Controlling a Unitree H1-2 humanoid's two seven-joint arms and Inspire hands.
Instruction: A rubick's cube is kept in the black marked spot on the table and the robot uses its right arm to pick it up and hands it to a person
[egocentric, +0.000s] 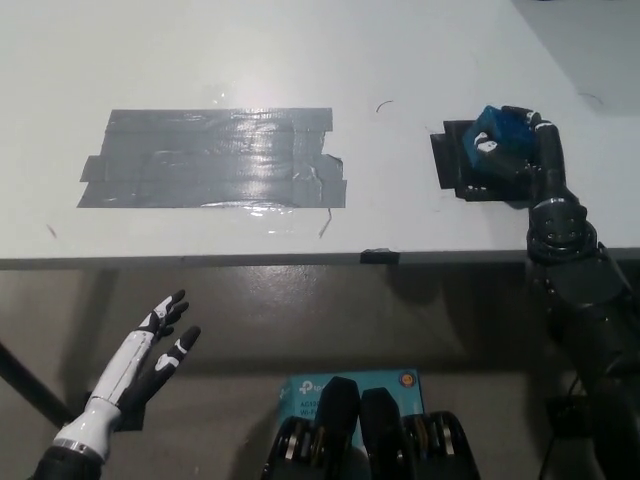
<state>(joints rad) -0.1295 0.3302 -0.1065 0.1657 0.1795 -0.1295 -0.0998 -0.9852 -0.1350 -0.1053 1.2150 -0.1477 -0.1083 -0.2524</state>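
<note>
Head view: my right hand (517, 150) has its fingers wrapped around the blue cube (497, 129), black patch (452, 165) just underneath. Left hand (150, 350) hangs spread, below the table (300, 50).

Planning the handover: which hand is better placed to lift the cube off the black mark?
Right. The black right hand already has its fingers around the blue cube over the black mark. The white left hand hangs open below the table edge, far away.
</note>
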